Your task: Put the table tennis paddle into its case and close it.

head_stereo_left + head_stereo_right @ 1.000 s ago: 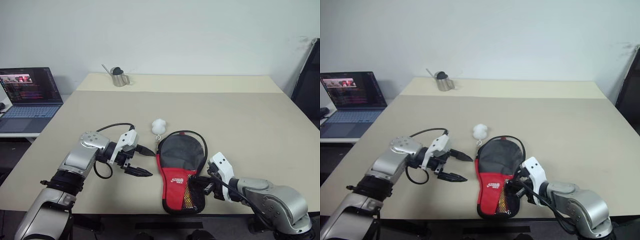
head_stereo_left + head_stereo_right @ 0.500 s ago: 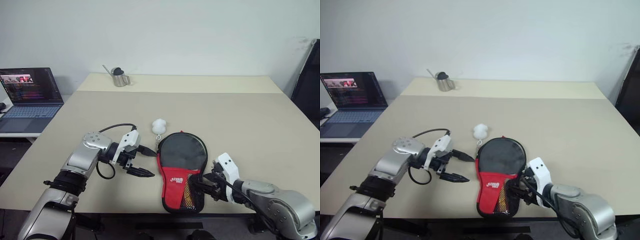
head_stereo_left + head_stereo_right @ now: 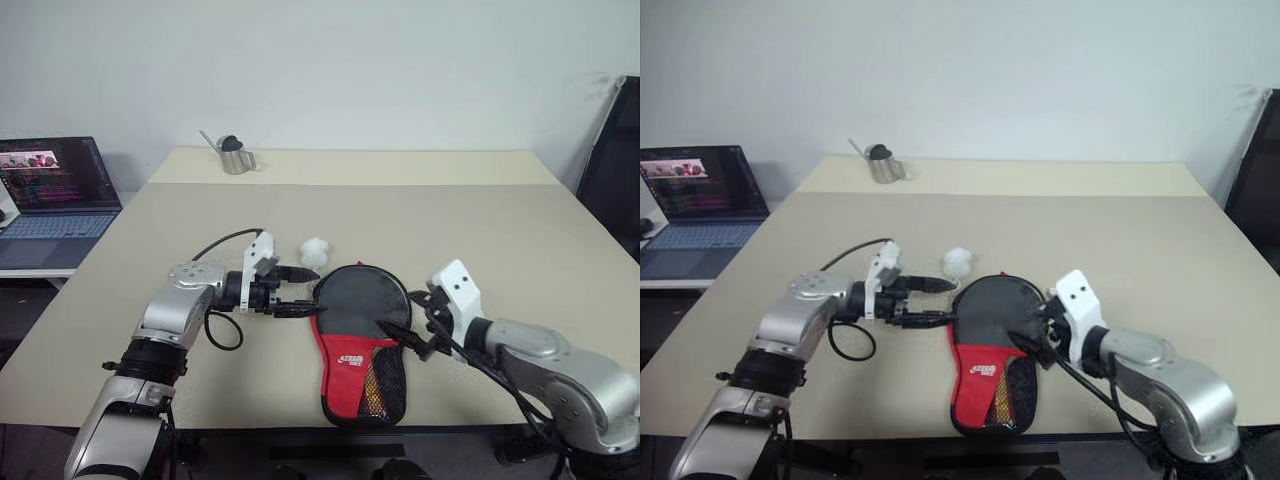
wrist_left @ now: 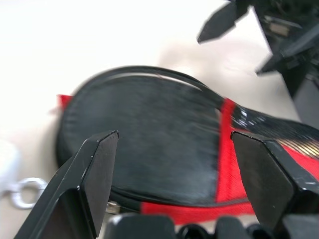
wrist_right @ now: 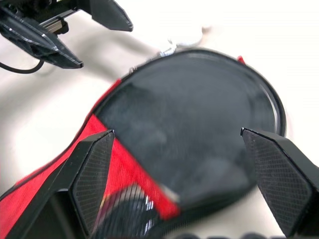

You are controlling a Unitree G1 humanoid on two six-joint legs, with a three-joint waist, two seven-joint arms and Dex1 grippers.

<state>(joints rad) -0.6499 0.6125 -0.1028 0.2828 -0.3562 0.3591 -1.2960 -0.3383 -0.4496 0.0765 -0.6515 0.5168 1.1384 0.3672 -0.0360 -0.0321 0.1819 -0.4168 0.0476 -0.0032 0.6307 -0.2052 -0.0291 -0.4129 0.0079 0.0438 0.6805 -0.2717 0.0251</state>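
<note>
The case [image 3: 360, 335] lies flat near the table's front edge, its round black top away from me and its red panel and mesh pocket toward me. Its lid is down, and the paddle is hidden. A small white ball [image 3: 315, 250] hangs from a ring at the case's far left rim. My left gripper [image 3: 305, 292] is open, its tips right at the case's left edge. Over the case's right side, my right gripper [image 3: 405, 318] is also open and holds nothing. Both wrist views look across the black top [image 4: 149, 129] [image 5: 189, 114] between wide-spread fingers.
A laptop [image 3: 55, 190] stands open on a side table at the left. A small metal pitcher [image 3: 236, 157] stands at the table's [image 3: 500, 240] far edge. A dark object [image 3: 615, 160] stands past the right edge. The case's lower end almost reaches the front edge.
My right gripper opened, let go of the case's lid and rose above its right side; the lid now lies flat. My left gripper moved in to the case's left edge.
</note>
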